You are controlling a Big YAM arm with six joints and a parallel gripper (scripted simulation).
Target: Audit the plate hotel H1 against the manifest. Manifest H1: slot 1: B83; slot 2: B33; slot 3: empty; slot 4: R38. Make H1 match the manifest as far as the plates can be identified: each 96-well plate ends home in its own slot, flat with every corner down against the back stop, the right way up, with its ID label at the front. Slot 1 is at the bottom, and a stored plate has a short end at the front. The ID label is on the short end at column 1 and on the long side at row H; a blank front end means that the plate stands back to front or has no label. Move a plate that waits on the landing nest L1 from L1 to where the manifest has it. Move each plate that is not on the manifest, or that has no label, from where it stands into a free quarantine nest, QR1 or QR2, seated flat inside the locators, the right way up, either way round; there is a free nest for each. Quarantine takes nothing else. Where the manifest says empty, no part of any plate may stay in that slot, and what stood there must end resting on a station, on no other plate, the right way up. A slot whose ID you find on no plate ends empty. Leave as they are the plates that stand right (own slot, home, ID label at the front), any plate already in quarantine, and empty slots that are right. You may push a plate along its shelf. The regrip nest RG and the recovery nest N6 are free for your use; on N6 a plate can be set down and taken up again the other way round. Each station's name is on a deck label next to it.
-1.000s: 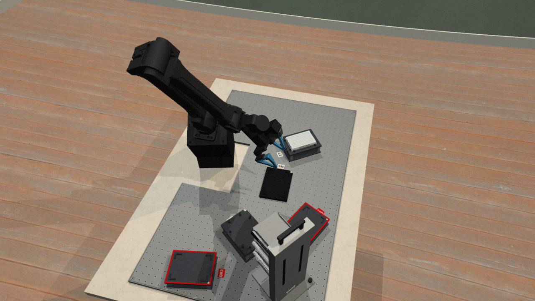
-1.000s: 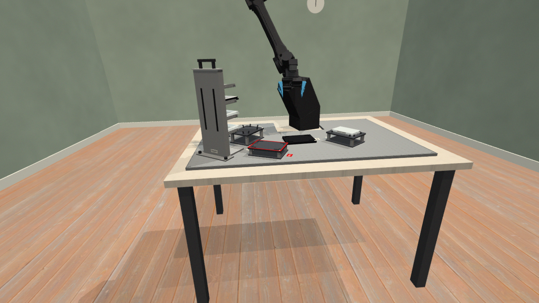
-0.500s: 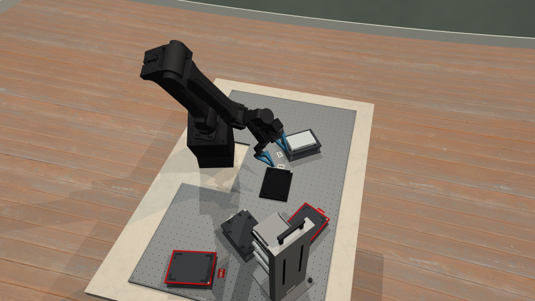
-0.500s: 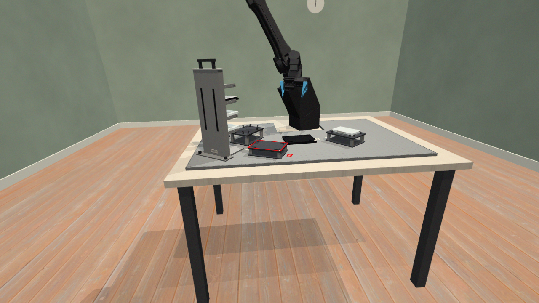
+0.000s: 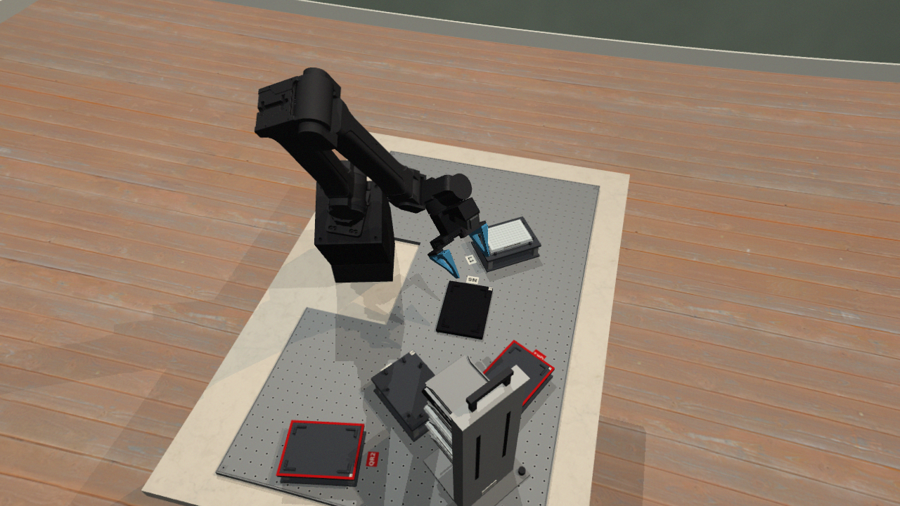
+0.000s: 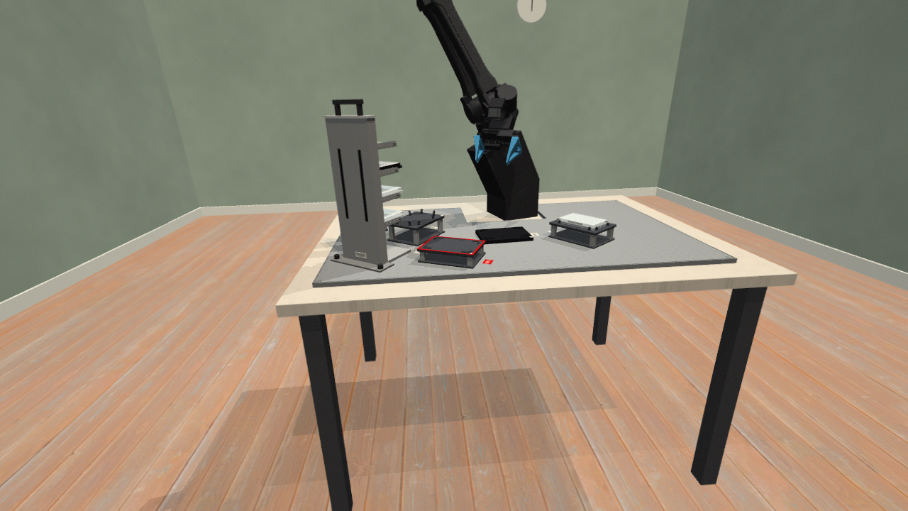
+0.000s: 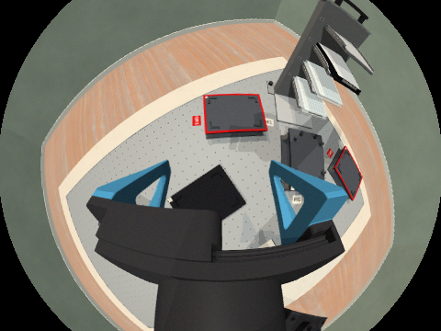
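Plate (image 5: 507, 235) lies flat on the L1 nest (image 5: 515, 254), white wells up, near the deck's far end from the hotel (image 5: 487, 433). My gripper (image 5: 459, 251) hangs above the deck just beside that nest, fingers spread wide and holding nothing, with the black N6 pad (image 5: 464, 308) below.

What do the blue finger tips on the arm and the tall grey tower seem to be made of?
The gripper's blue fingers look like matte moulded plastic: flat colour, hollow triangular shape, no shine. The tower, the plate hotel, looks like brushed or painted sheet metal: even grey, thin flat panels, cut slots.
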